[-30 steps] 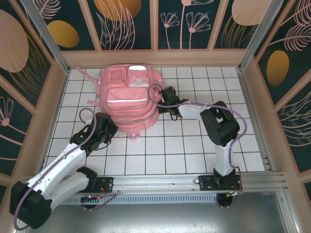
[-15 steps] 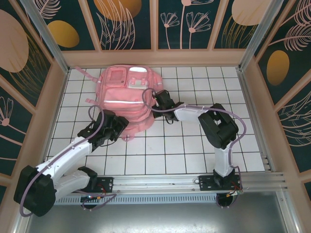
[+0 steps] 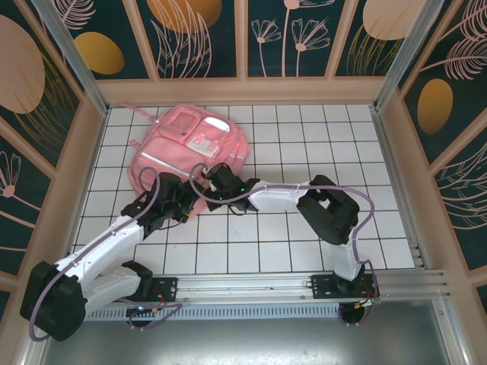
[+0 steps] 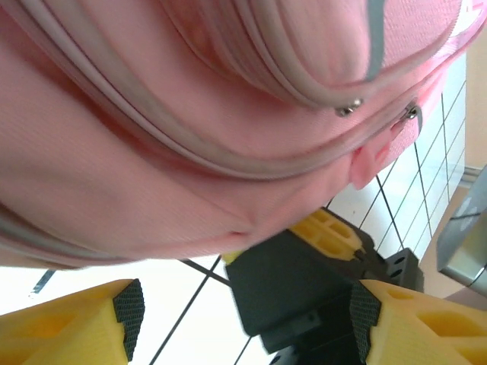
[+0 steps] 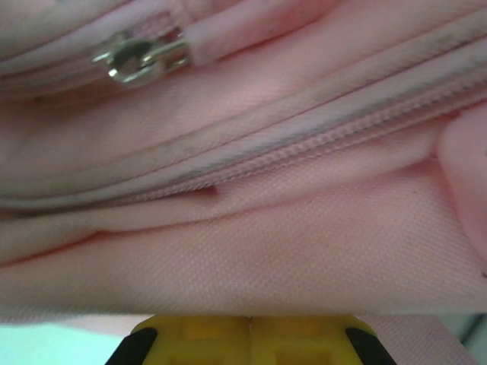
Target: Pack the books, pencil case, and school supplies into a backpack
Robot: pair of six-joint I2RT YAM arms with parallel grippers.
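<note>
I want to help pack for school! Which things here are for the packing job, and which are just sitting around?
For the job: pink backpack; left gripper, open at its near edge; right gripper, shut, apparently pinching that edge.

Just there: white gridded table; flower-patterned walls; metal rail.

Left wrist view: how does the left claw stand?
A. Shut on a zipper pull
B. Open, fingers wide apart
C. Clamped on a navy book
B: the left claw has its yellow fingers at opposite sides of the view, nothing pinched between them, and the backpack lies beyond the tips.
</note>
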